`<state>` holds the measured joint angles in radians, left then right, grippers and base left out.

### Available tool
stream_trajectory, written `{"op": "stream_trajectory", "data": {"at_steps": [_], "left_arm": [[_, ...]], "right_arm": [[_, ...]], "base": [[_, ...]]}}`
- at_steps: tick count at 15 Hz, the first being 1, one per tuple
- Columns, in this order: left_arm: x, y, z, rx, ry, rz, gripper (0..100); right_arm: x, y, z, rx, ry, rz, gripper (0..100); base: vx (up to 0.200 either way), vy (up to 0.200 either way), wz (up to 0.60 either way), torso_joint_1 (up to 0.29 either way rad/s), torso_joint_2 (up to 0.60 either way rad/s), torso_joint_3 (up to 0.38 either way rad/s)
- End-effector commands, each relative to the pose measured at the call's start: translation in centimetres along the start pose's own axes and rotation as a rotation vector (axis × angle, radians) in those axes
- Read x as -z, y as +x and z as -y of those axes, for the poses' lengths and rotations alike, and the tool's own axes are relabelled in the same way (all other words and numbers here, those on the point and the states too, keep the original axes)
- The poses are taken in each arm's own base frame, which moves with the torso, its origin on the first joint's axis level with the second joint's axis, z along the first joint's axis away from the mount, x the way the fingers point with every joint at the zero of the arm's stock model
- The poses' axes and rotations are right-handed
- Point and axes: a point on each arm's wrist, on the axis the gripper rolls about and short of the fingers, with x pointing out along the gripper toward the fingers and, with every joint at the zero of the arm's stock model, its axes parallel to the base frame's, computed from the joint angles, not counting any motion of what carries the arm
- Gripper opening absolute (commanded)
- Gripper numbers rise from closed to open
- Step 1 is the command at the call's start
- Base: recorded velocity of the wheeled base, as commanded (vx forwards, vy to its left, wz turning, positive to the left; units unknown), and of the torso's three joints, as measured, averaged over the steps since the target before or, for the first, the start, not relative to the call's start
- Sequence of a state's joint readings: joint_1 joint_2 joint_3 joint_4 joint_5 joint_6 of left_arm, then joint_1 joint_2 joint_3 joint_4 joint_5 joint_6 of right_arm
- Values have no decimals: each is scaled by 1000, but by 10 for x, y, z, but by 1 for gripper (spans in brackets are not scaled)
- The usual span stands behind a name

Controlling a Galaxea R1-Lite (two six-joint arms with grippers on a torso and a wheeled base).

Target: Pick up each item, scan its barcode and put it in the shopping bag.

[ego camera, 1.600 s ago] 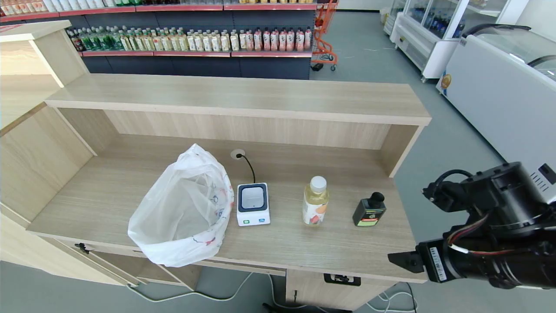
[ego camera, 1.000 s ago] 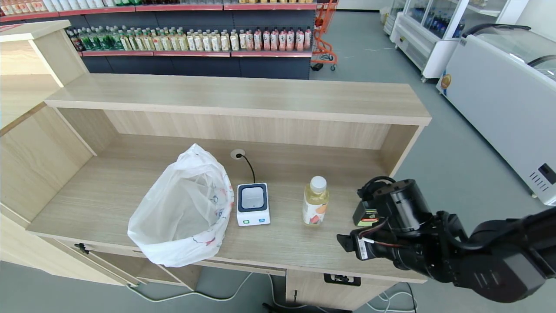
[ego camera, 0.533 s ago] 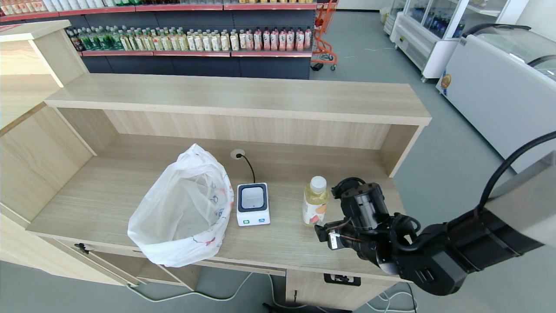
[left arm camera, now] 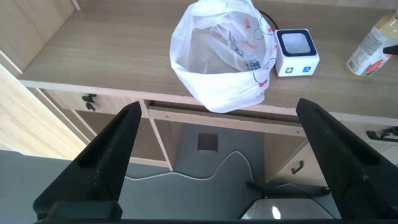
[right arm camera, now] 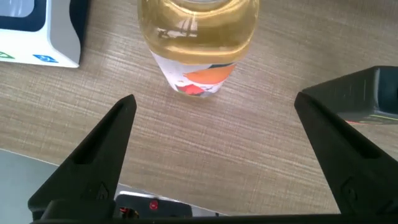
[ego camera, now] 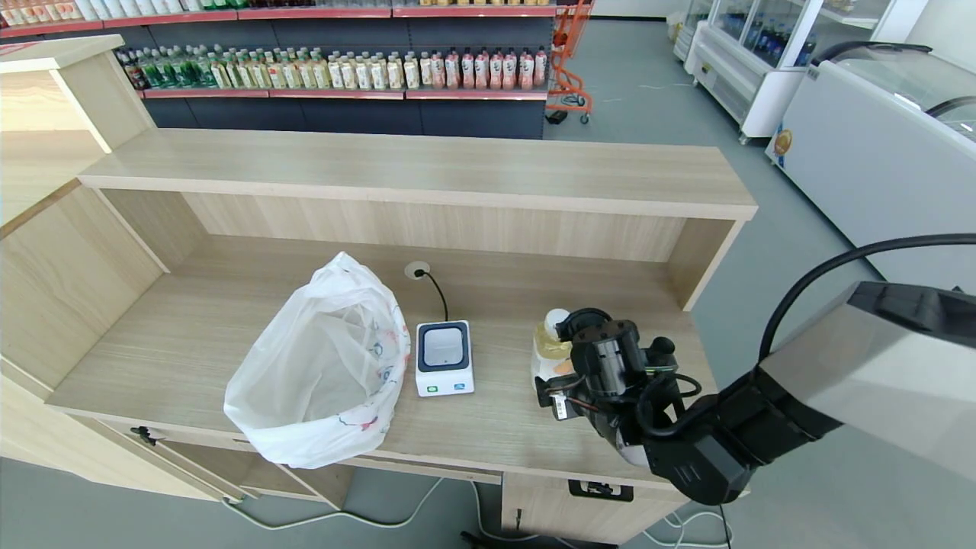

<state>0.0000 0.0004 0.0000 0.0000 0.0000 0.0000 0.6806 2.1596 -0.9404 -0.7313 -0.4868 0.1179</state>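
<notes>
The right arm's wrist hides part of the single bottle (ego camera: 550, 334) and all but the cap of one dark container (ego camera: 662, 346) beside it on the counter (ego camera: 152, 343); the right gripper (right arm camera: 216, 106), fingers spread wide, faces the bottle's base without touching. The left gripper (left arm camera: 217, 112), likewise spread, hangs off the front edge, which the one shopping bag (ego camera: 320, 374) overhangs, one scanner (ego camera: 444, 357) between bag and bottle, bare wood left of the bag.

Upright yellow-drink bottle (ego camera: 544, 345) right of scanner (ego camera: 444, 357), open white bag (ego camera: 320, 366) left
</notes>
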Motion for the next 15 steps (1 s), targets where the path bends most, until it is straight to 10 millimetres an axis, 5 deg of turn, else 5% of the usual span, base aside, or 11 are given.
{"op": "stream_trajectory", "data": {"at_steps": [1,15], "left_arm": [[0,0,0,0,0,0,100],[0,0,0,0,0,0,100]], "right_arm": [[6,10,-5,7,-5,2,100],[0,56,-28,-2,-41,142,100]], "base": [[0,0,0,0,0,0],[0,0,0,0,0,0]]}}
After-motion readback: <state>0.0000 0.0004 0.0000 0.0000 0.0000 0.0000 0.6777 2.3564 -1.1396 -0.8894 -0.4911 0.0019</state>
